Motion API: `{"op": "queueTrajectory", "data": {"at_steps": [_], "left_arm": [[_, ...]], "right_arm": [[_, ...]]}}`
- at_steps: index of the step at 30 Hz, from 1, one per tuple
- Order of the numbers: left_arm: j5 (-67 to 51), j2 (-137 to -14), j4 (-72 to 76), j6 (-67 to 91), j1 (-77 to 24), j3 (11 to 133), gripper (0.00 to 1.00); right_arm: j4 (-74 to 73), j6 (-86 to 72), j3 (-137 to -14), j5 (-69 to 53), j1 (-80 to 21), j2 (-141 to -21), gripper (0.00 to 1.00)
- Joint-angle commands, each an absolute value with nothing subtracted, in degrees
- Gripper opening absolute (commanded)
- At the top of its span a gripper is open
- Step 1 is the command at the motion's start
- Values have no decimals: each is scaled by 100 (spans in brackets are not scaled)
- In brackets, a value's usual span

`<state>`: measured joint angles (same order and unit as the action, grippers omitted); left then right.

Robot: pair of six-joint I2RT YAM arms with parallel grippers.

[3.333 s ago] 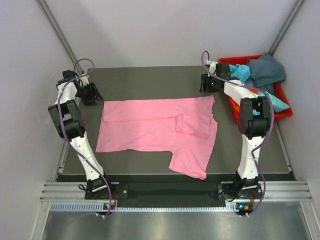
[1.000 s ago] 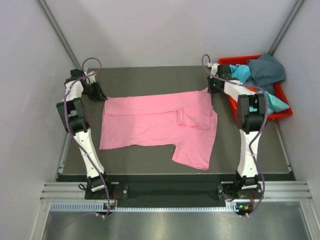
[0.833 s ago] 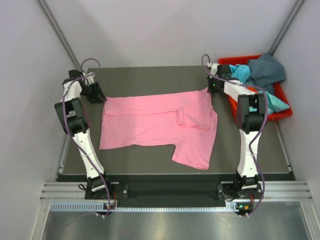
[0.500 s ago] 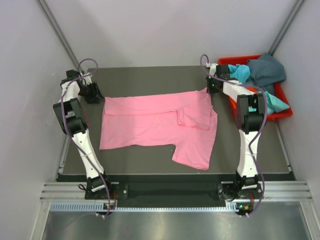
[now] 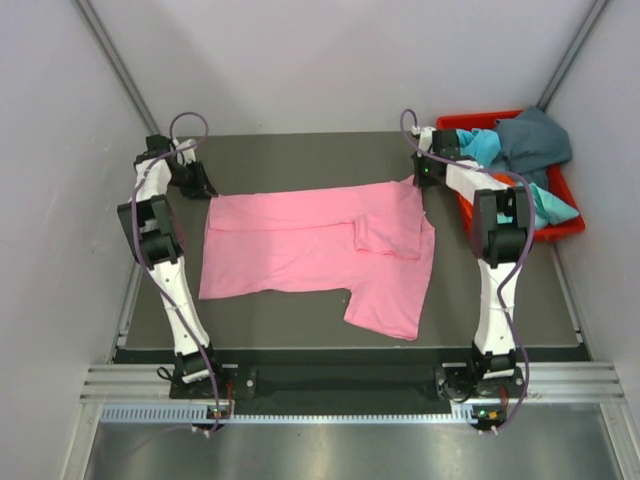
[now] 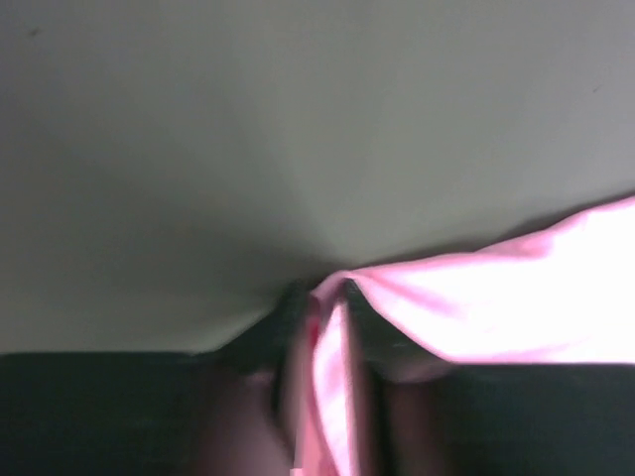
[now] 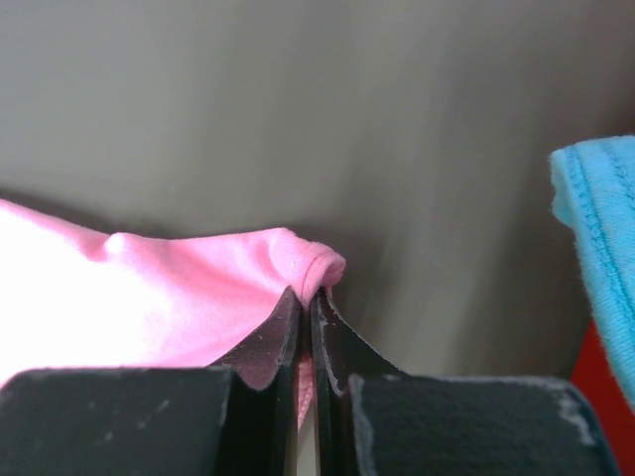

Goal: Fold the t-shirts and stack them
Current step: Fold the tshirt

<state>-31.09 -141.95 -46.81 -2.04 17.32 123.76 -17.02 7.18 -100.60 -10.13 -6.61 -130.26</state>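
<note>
Viewing from left: my left hand [image 6: 327, 297] has the far-left corner of the pink shirt [image 5: 300, 245] between its fingers, but blur hides whether they clamp. The shirt lies spread on the bench [image 5: 300, 160]. My right hand [image 7: 310, 297] pinches its far-right corner, beside the red bin [image 5: 572, 225] of other shirts [image 5: 535, 140].

T-shirt [image 5: 300, 250] flat on table [image 5: 300, 155] centre; bin [image 5: 480, 119] w/ more shirts [image 5: 530, 140] at far-right corner.
</note>
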Motion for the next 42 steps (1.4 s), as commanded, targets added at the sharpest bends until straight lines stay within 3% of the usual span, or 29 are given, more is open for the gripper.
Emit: {"op": "queueTrajectory", "data": {"at_steps": [1, 4, 42], "left_arm": [[-3024, -14441, -4720, -343, 1661, 12393, 20], [-2945, -14440, -4720, -360, 1661, 12392, 0], [-1890, -14792, -2865, 246, 1406, 13772, 0]], "right_arm": [[-1468, 791, -10108, -958, -738, -12920, 0], [-1459, 791, -10125, -949, -738, -12937, 0], [-975, 800, -11654, -536, -686, -13834, 0]]}}
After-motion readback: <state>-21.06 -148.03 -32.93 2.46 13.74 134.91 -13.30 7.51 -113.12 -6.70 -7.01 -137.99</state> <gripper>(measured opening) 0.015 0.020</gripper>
